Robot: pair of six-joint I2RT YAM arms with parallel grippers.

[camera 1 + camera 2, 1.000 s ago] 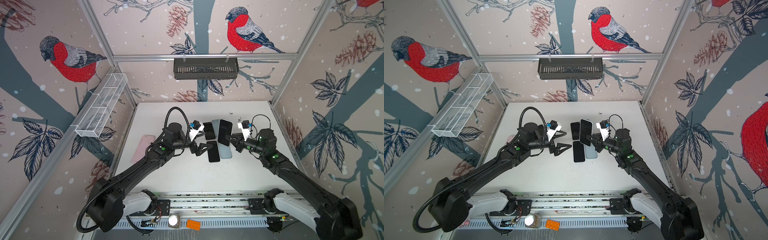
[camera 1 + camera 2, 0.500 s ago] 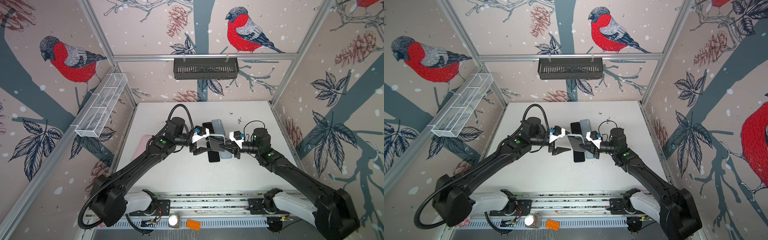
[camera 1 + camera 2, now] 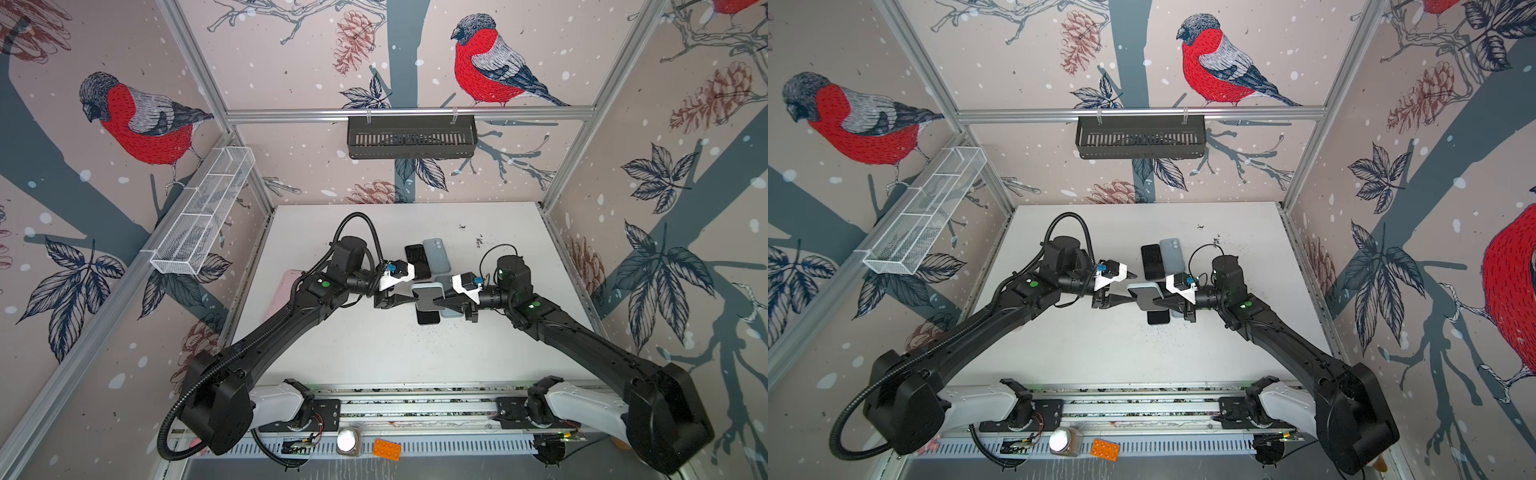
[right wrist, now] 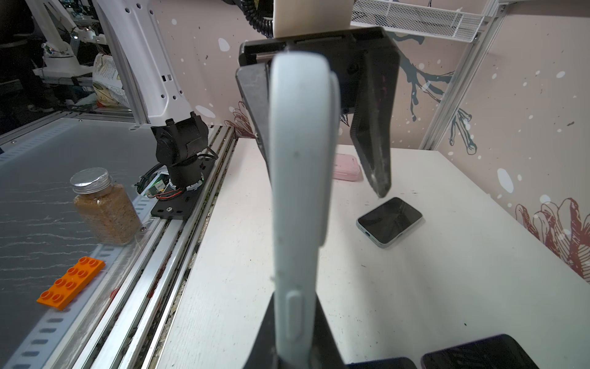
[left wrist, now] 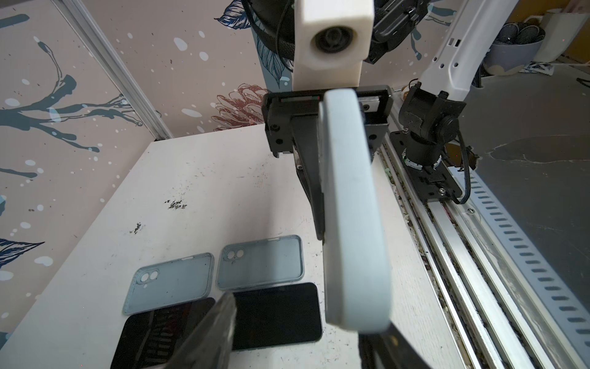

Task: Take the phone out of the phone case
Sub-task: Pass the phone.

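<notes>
**benchlurker:** ok so where's the phone right now, and who's got it?

**me:** It's up in the air over the middle of the worktop (image 3: 374, 345), right between my two arms. My right hand (image 3: 435, 302) is clamped tight on one end of the cased phone (image 3: 426, 292), with its narrow side facing up. My left hand (image 3: 1130, 286) sits around the other end with its fingers spread. One finger (image 4: 253, 105) looks to be right up against the case and the other (image 4: 372, 143) stands clear of it (so no real pinch on that side).

**benchlurker:** is it out of the case at all?

**me:** Honestly can't tell. From my wrist views I mostly get the pale blue edge with a side button on it, and the top views just show a pale face with some glare.

**benchlurker:** what's the pile underneath?

**me:** Two empty blue cases (image 5: 169, 281) (image 5: 260, 262) lie flat side by side on the worktop, open side up. Two loose phones (image 5: 277, 314) (image 5: 143, 335) with dark screens lie just beside them. A pink case (image 3: 282, 291) lies well apart from all that, over by the worktop's left edge, partly hidden behind my left arm.
</notes>
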